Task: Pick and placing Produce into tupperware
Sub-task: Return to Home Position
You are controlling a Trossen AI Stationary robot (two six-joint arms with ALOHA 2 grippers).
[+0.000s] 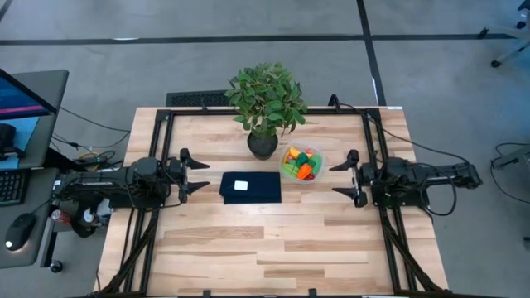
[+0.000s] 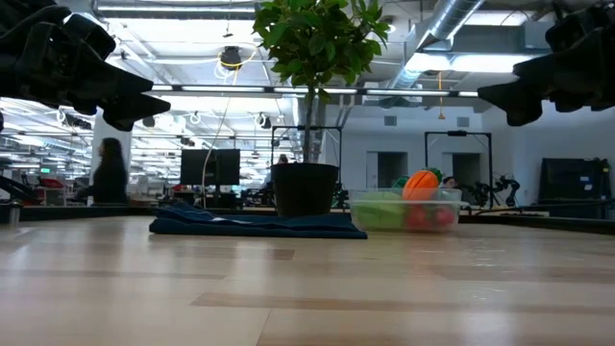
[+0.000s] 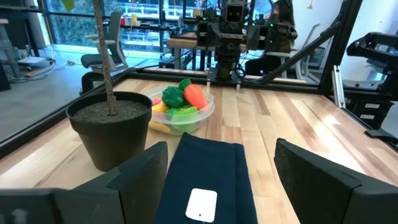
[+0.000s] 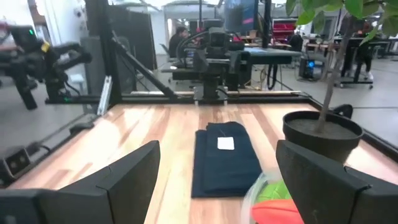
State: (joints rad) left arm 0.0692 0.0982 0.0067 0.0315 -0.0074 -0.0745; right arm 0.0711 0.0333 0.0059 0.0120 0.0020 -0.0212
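Over the table, high view: left gripper [image 1: 204, 175] sits at the left edge and right gripper [image 1: 334, 180] at the right edge, both claws spread wide and holding nothing. Tupperware [image 1: 320, 156] stands just beside the plant [image 1: 267, 98] pot [image 1: 262, 145], on its right-arm side, with the produce [image 1: 301, 164] piled inside. No loose pieces visible on the table [image 1: 248, 248]. My read: placing is done and the step in hand is the return to home, so the next move needs no grasp, just both arms settling clear of the bowl and the leaves. Low view: both grippers hang high above the wood, well apart from everything. Bowl wall is thin clear plastic, and green and red show through it. The carrot [image 2: 420, 185] pokes above the rim, glossy orange and rounded. The cloth [image 2: 259, 225] is dark blue, soft and folded flat, lying in front of the pot. Left wrist view: own fingers wide apart; cloth with its white label [image 3: 202, 204] lies ahead, and the pot is matte black, filled with gritty soil. Tabletop is pale planks with a smooth finish. Right wrist view: own fingers wide apart too; bowl rim and orange carrot are just in view near one finger.
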